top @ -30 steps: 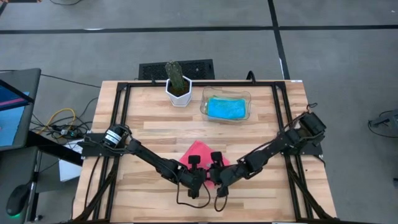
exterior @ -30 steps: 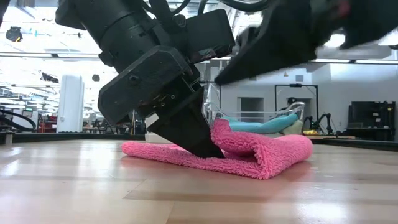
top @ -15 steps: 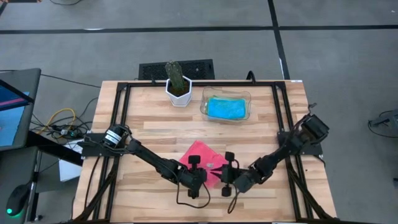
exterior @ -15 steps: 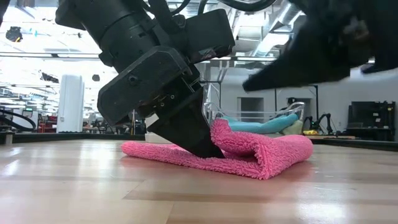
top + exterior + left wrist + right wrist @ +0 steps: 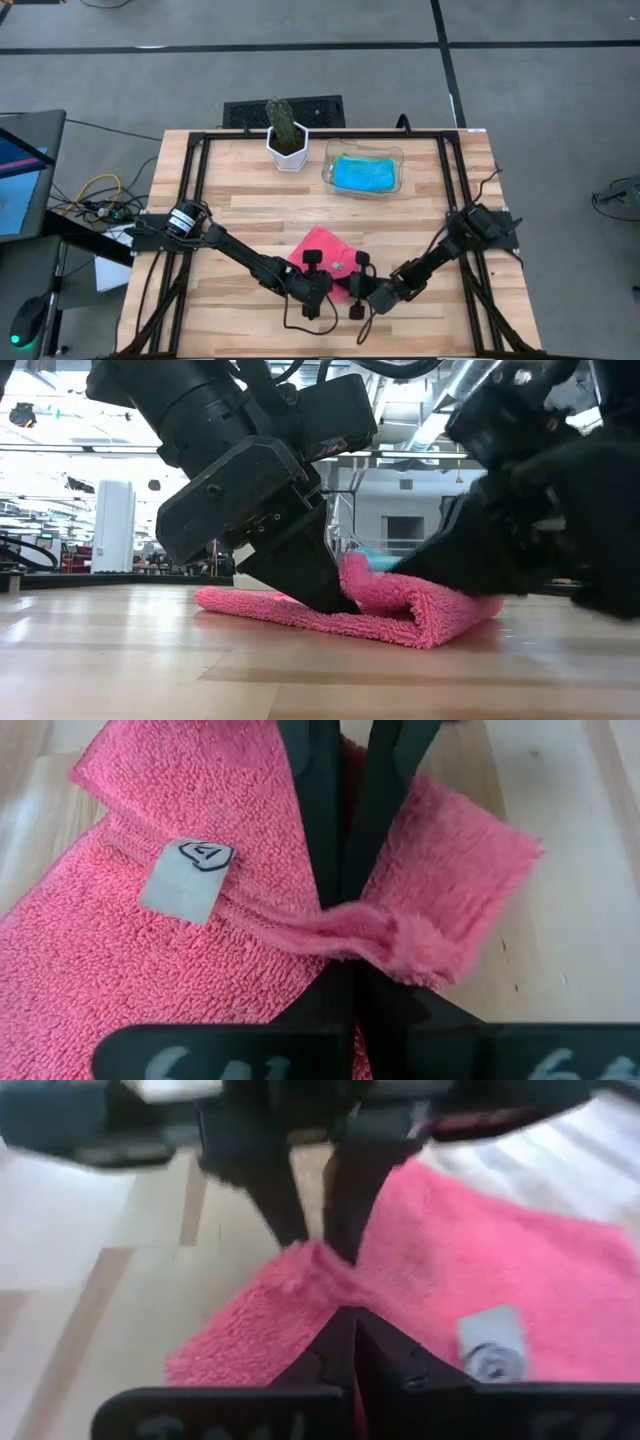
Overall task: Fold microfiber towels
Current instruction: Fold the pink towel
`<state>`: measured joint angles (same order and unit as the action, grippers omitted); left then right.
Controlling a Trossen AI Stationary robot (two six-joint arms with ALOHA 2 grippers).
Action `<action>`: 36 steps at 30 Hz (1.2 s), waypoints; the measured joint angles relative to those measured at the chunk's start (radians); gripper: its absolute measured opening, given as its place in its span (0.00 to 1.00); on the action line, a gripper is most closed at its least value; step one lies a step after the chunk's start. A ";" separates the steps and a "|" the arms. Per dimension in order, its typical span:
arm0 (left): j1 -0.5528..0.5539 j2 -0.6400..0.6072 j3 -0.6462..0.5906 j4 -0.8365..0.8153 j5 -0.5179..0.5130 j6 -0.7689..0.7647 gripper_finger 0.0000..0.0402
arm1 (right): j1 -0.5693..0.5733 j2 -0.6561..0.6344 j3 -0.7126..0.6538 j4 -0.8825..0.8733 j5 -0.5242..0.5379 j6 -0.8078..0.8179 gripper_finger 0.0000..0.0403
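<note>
hot pink towel (image 5: 400,610) | left gripper (image 5: 345,905): clamped on its fold | right gripper (image 5: 340,1320): at its edge, jaws together, grip unclear

Robotics lab: rig table (image 5: 250,200), open industrial hall

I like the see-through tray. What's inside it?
A turquoise blue towel lies inside the clear tray. Anything beneath that towel is covered, so I can't tell.

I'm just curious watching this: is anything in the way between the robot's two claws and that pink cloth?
Nothing visible is. The left tool is already shut on a fold of the pink towel, and the right tool is at its edge beside it.
</note>
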<state>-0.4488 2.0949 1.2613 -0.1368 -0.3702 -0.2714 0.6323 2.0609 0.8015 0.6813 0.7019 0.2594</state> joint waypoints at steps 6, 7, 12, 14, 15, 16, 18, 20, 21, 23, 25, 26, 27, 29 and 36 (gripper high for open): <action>0.000 -0.009 0.003 -0.021 0.000 0.032 0.00 | -0.003 0.023 0.030 0.003 -0.014 -0.021 0.06; 0.000 -0.016 0.005 -0.049 -0.001 0.036 0.00 | -0.006 0.023 0.029 0.000 -0.022 -0.021 0.05; -0.001 -0.049 0.067 -0.230 0.002 0.032 0.00 | -0.015 0.023 0.029 0.001 -0.026 -0.028 0.04; -0.001 -0.056 0.104 -0.280 -0.002 0.017 0.00 | -0.020 0.023 0.029 0.001 -0.026 -0.029 0.06; -0.001 -0.056 0.119 -0.301 -0.003 0.014 0.00 | -0.024 0.023 0.029 0.001 -0.025 -0.029 0.07; -0.003 -0.056 0.133 -0.325 0.000 0.014 0.00 | -0.028 0.023 0.029 0.002 -0.026 -0.030 0.08; -0.005 -0.056 0.166 -0.390 0.002 0.009 0.00 | -0.037 0.023 0.029 0.011 -0.026 -0.042 0.08; -0.013 -0.056 0.213 -0.486 -0.035 -0.034 0.00 | -0.041 0.023 0.029 0.038 -0.022 -0.080 0.08; -0.019 -0.056 0.243 -0.554 -0.060 -0.056 0.00 | -0.044 0.023 0.029 0.057 -0.018 -0.106 0.07; -0.036 -0.057 0.303 -0.669 -0.119 -0.103 0.00 | -0.052 0.022 0.029 0.094 -0.019 -0.149 0.05; -0.062 -0.060 0.326 -0.655 -0.203 -0.141 0.00 | -0.053 0.022 0.029 0.111 -0.018 -0.168 0.04; -0.079 -0.061 0.323 -0.602 -0.246 -0.141 0.00 | -0.051 0.022 0.029 0.121 -0.011 -0.176 0.04; -0.096 -0.060 0.315 -0.536 -0.267 -0.117 0.00 | -0.048 0.022 0.029 0.135 0.012 -0.182 0.03; -0.124 -0.054 0.278 -0.392 -0.273 -0.057 0.00 | -0.029 0.009 0.028 0.140 0.085 -0.184 0.04; -0.147 -0.046 0.030 0.070 -0.297 -0.073 0.00 | 0.060 -0.041 0.028 0.045 0.322 -0.155 0.05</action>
<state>-0.5957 2.0487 1.2913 -0.0672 -0.6668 -0.3448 0.6926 2.0197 0.8299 0.7265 1.0241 0.1043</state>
